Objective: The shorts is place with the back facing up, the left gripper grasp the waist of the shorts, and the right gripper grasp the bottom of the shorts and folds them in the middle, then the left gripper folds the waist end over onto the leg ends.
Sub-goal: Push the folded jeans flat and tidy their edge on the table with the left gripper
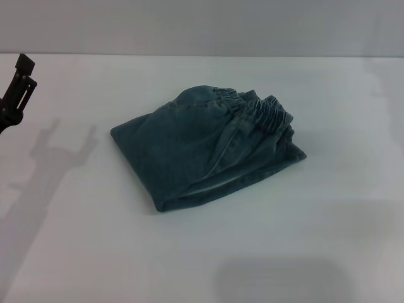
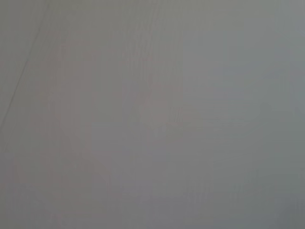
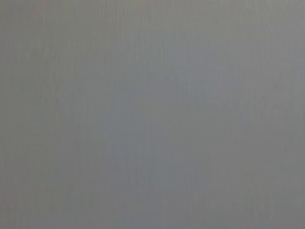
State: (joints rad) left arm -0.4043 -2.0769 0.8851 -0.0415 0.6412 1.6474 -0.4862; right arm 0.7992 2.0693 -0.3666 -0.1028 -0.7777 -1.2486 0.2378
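**Denim shorts, folded: entry at close of task**

The shorts (image 1: 202,154) are lying mid-table (image 1: 328,252) as a compact bundle, the waist of the shorts (image 1: 265,113) resting on top toward the robot's right. Both folds are looking done; nothing further appears called for beyond withdrawal. The left gripper (image 1: 17,85) is hanging at the far left, well apart, holding nothing; its jaws are open. The right gripper is showing nowhere. Leg ends are hiding beneath the fold. Both wrist views are giving only blank surface.

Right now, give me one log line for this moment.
shorts: folded bundle on table, waist on top | left gripper: far left, clear of cloth | right gripper: unseen | wrist views: blank surface
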